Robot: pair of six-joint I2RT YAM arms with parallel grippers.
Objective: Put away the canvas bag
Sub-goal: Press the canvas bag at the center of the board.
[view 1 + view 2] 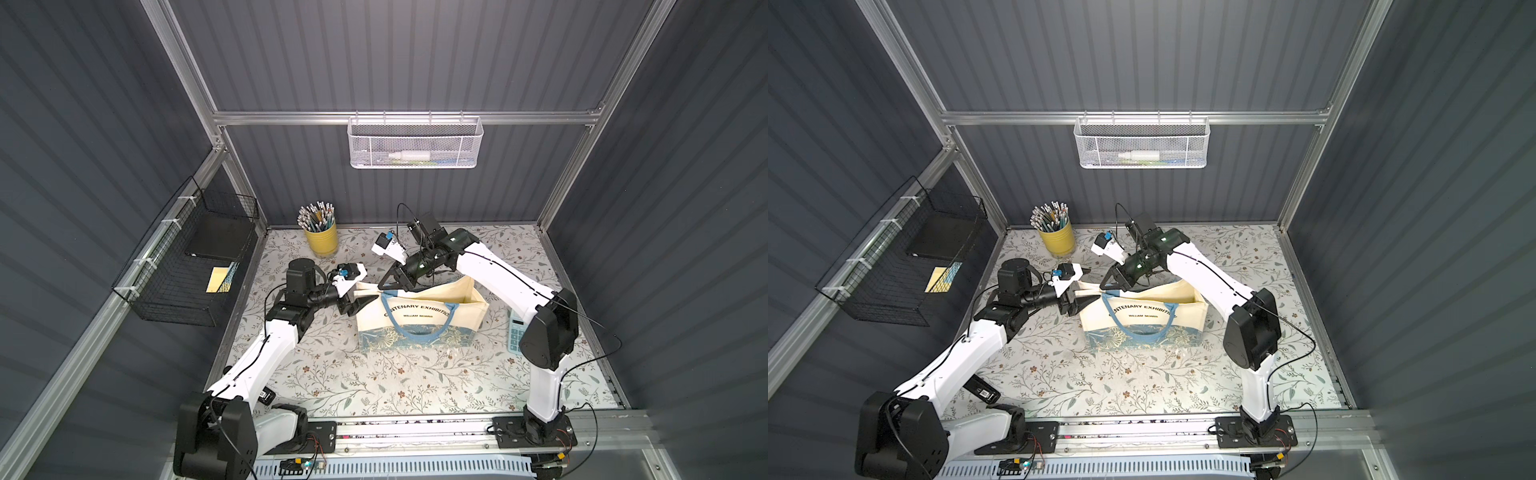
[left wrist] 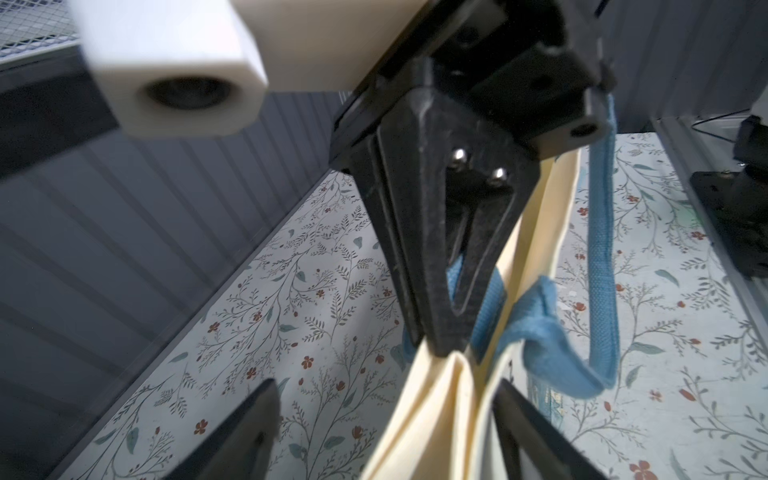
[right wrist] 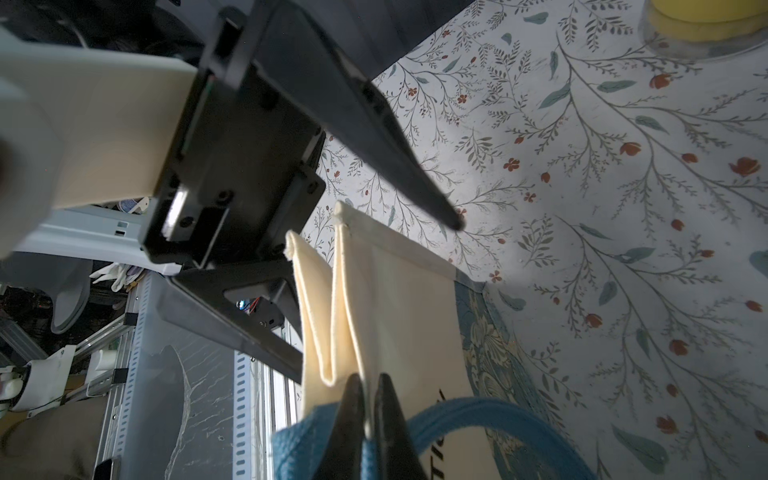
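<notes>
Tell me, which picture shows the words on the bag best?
Both top views: the words on the bag face the camera and read clearly, though a blue handle crosses their ends. The right wrist view catches only a few letters at its edge. The left wrist view shows none.

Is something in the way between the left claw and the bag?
Nothing visible is. The left gripper is open, its jaws on either side of the canvas bag's folded end. The right gripper is shut on the bag's top edge close by.
</notes>
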